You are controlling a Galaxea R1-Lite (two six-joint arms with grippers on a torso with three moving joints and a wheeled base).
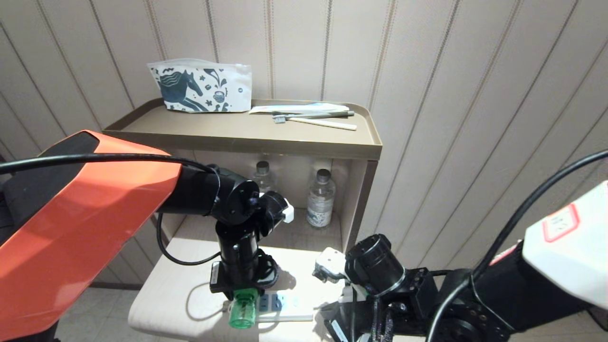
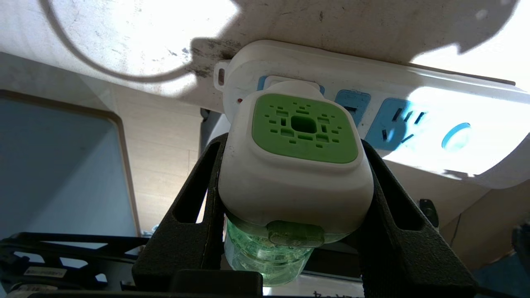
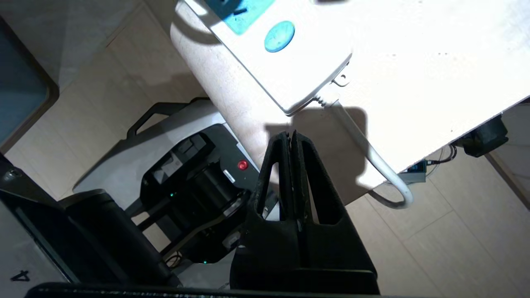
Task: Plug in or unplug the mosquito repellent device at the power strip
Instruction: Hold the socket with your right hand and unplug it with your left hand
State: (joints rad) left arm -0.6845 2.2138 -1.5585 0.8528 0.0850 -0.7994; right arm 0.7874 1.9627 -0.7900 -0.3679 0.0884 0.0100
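The mosquito repellent device (image 2: 304, 124), a white head with a green vented face over a translucent green bottle, is held between the black fingers of my left gripper (image 2: 292, 145), which is shut on the head's two sides. The device's head rests against the end socket of the white power strip (image 2: 414, 91); its prongs are hidden. In the head view the device (image 1: 243, 311) hangs off the strip (image 1: 289, 304) at the table's front edge. My right gripper (image 3: 290, 136) is shut and empty, hovering just off the strip's (image 3: 298, 62) cable end, near the white cable (image 3: 372, 157).
The strip lies on a low pale table (image 1: 166, 285). Behind stands a brown cabinet (image 1: 237, 137) with a printed pouch (image 1: 199, 88) and toothbrushes (image 1: 313, 116) on top, and two water bottles (image 1: 320, 199) in its niche. The robot's base (image 3: 186, 174) sits under the table edge.
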